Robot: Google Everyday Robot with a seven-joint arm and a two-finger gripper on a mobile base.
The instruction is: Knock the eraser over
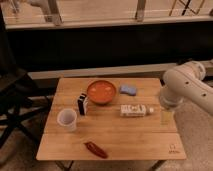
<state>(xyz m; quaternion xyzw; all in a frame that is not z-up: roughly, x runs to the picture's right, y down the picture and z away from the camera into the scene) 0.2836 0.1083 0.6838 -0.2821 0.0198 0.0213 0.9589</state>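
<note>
While the eraser [82, 103] stands upright on the wooden tabletop [150, 142], it sits a little toward ten o'clock from the tabletop's middle, a small black block with a white face and stripe. At its one o'clock, just beside it, is an orange bowl [101, 92]; whether the two touch I cannot tell. At the eraser's seven o'clock stands a white cup [67, 119], near it but apart, and taller than the eraser. At three o'clock from the eraser, below the bowl's rim, a white bottle [134, 110] with a label lies on its side, its cap end pointing toward three o'clock. A flat light-blue pad [128, 90] lies at the bottle's twelve o'clock, just beside the bowl at the bowl's three o'clock. At the eraser's five o'clock, near the front edge of the tabletop, lies a red pepper [95, 149], well apart from the other things.

The white arm [184, 86] comes in from the three o'clock side of the view and bends down over the tabletop's three o'clock edge. The hand [166, 117] hangs below it, at three o'clock from the bottle and near its cap end, well apart from the eraser, with the bottle between them. Whether the hand is open or closed I cannot tell, nor whether it has hold of anything. A black chair [12, 95] stands off the tabletop's nine o'clock edge.
</note>
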